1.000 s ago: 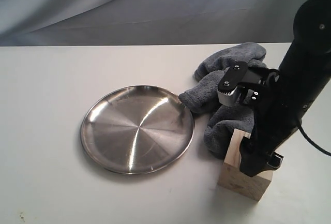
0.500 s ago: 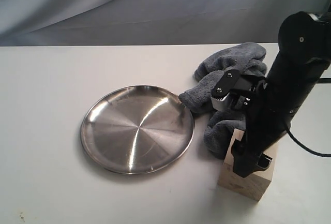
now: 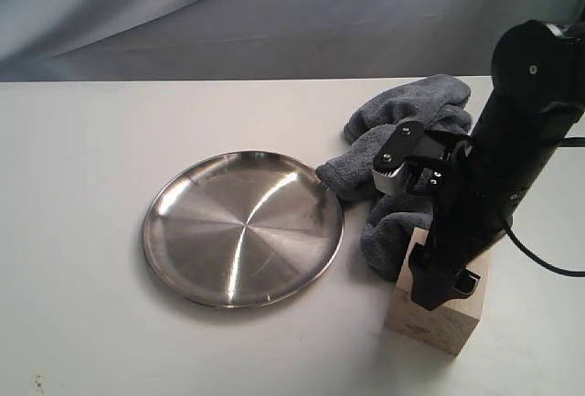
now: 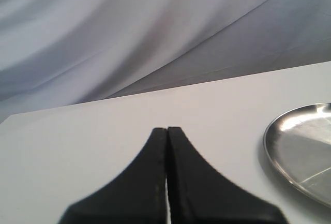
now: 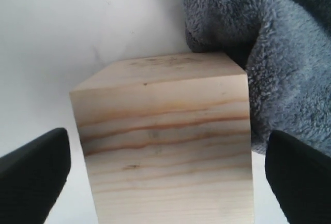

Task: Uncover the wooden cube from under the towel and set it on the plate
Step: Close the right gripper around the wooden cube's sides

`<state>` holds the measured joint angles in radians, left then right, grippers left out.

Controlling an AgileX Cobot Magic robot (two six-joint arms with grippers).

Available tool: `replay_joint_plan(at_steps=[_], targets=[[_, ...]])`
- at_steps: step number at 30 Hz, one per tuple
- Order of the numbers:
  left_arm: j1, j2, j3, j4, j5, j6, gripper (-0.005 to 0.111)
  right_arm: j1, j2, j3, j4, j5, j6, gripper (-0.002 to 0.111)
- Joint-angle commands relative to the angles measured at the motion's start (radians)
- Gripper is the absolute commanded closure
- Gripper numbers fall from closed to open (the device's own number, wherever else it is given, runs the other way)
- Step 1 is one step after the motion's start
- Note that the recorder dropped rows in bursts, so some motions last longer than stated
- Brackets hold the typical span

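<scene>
The wooden cube (image 3: pixel 433 317) stands bare on the white table near the front right; up close its grain lines show (image 5: pixel 168 146). My right gripper (image 5: pixel 168 169) is open, one finger on each side of the cube with gaps to both. In the exterior view the right arm (image 3: pixel 494 186) reaches down over the cube. The grey-blue towel (image 3: pixel 393 154) lies bunched behind the cube and touches its far side (image 5: pixel 279 53). The shiny metal plate (image 3: pixel 243 227) sits left of the cube. My left gripper (image 4: pixel 167 131) is shut with nothing in it, above bare table, with the plate's edge (image 4: pixel 297 141) to one side.
A grey draped backdrop (image 3: pixel 228 12) hangs behind the table's far edge. White tabletop (image 3: pixel 73 167) stretches left of the plate. A black cable (image 3: pixel 548 254) trails from the right arm.
Over the last second the right arm shifted slightly left and lowered over the cube. Cube, towel and plate have not moved.
</scene>
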<state>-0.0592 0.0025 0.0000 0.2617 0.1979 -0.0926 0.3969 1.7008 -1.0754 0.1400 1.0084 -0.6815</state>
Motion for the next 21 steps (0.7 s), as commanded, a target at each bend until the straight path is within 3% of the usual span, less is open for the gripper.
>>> replay_joint_plan(at_steps=[1,21], targets=[[0.001,-0.003,0.0,-0.006,-0.011,-0.004,0.107,0.002,0.001,-0.005,0.009,0.014,0.002,0.016],[0.001,-0.003,0.0,-0.006,-0.011,-0.004,0.107,0.002,0.002,0.003,0.002,-0.013,-0.01,0.016]])
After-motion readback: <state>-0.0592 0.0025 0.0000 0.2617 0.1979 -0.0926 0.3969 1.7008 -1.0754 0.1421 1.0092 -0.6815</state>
